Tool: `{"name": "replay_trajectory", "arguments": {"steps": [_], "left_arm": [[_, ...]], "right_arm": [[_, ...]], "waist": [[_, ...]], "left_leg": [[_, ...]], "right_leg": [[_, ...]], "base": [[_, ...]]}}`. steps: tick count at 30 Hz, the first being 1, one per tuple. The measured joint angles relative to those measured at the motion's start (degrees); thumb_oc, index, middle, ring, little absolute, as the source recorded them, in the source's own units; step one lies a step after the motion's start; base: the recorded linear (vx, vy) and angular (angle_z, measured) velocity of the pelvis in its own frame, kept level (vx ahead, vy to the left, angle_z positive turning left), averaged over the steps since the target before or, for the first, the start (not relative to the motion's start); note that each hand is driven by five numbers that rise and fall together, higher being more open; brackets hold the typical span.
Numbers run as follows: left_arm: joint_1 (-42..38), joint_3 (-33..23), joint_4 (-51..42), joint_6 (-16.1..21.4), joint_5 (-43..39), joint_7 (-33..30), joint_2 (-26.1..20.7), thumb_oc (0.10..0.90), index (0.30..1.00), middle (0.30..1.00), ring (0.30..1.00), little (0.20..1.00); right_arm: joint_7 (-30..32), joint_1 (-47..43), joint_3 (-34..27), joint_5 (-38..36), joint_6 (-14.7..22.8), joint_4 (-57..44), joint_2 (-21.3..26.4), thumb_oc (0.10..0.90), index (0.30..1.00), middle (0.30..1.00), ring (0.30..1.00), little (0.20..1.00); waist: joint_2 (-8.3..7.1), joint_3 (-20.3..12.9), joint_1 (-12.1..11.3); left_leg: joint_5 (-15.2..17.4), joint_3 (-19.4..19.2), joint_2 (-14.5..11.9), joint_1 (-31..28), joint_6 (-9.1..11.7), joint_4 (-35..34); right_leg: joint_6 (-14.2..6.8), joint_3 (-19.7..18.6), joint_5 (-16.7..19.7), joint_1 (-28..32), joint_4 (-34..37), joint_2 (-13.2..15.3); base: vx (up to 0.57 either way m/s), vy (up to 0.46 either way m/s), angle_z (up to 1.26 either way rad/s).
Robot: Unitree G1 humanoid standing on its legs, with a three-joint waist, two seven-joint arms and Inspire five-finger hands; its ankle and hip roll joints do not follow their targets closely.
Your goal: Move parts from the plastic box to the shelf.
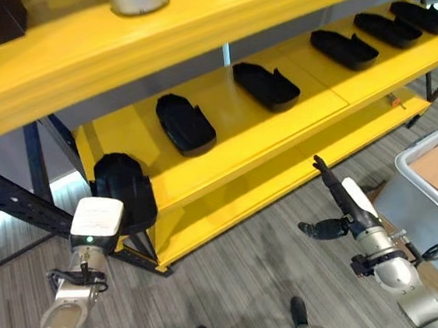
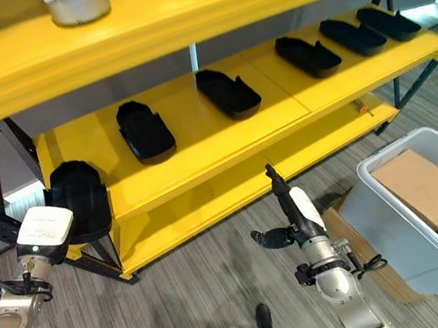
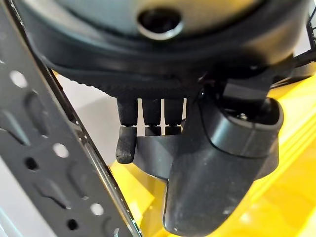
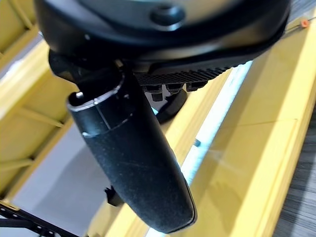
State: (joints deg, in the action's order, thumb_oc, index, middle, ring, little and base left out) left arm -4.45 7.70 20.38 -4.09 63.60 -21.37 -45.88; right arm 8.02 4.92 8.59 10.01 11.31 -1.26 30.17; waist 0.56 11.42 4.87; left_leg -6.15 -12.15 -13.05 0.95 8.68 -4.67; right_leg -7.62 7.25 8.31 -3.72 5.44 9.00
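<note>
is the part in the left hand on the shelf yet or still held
Still held: the left hand curls round the black part, which overhangs the yellow shelf's left end.

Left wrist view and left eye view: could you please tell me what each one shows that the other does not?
The left wrist view adds the left hand close up, fingers curled on a black part, and the holes in the dark upright. The left eye view adds the row of parts on the yellow shelf, the open right hand and the plastic box. Both share the left hand holding that part at the shelf's end.
</note>
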Motion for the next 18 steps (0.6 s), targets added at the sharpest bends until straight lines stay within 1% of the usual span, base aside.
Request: {"name": "replay_trajectory", "arguments": {"steps": [6, 9, 10, 13, 18], "left_arm": [[-3.03, -0.18, 0.10, -1.06, -0.62, 1.79, 0.63, 0.400, 0.300, 0.300, 0.300, 0.300], [-3.77, -1.31, -0.19, -2.22, -2.84, 1.95, 3.34, 0.400, 0.300, 0.300, 0.300, 0.300], [-5.60, -1.30, 1.03, -3.34, -5.81, 1.91, 5.04, 0.400, 0.300, 0.300, 0.300, 0.300], [-7.73, -1.26, 2.73, -4.33, -9.11, 1.89, 5.19, 0.400, 0.300, 0.300, 0.300, 0.300], [-9.46, -1.27, 4.09, -4.90, -11.62, 1.72, 5.20, 0.400, 0.300, 0.300, 0.300, 0.300]], "right_arm": [[-0.14, -0.77, -0.02, -0.01, -0.44, -0.01, -0.03, 0.900, 1.000, 1.000, 1.000, 1.000], [-0.30, -0.74, 0.07, -0.01, -0.64, -0.01, -0.09, 0.900, 1.000, 1.000, 1.000, 1.000], [-0.37, -0.76, 0.10, -0.03, -0.77, -0.01, -0.18, 0.900, 1.000, 1.000, 1.000, 1.000], [-0.84, -0.86, 0.28, -0.07, -1.00, -0.03, -0.20, 0.900, 1.000, 1.000, 1.000, 1.000], [-1.45, -0.52, 0.33, -0.08, -1.71, -0.03, -0.16, 0.900, 1.000, 1.000, 1.000, 1.000]], "waist": [[-0.18, 0.19, 0.47], [-0.40, 0.32, 0.86], [-0.69, 0.49, 0.92], [-1.22, 0.79, 1.52], [-1.27, 0.82, 2.43]], "left_leg": [[0.07, -0.22, 0.06, 1.01, -0.09, 0.01], [0.10, -0.45, 0.06, 0.96, -0.12, 0.01], [0.16, -0.82, 0.07, 0.99, -0.20, 0.00], [0.20, -1.39, 0.06, 0.87, -0.23, 0.00], [0.21, -1.61, 0.06, 0.79, -0.24, 0.00]], "right_leg": [[-0.03, -0.25, 0.14, -1.11, -0.33, 0.01], [-0.06, -0.45, 0.14, -1.27, -0.39, 0.02], [-0.05, -0.69, 0.15, -1.51, -0.39, 0.02], [-0.06, -1.01, 0.16, -1.80, -0.31, 0.02], [-0.05, -1.51, 0.26, -1.85, -0.38, -0.04]], "base": [[0.00, 0.003, -0.01], [0.01, 0.009, -0.04], [0.01, 0.009, -0.09], [0.01, 0.006, -0.10], [0.00, 0.004, -0.02]]}}
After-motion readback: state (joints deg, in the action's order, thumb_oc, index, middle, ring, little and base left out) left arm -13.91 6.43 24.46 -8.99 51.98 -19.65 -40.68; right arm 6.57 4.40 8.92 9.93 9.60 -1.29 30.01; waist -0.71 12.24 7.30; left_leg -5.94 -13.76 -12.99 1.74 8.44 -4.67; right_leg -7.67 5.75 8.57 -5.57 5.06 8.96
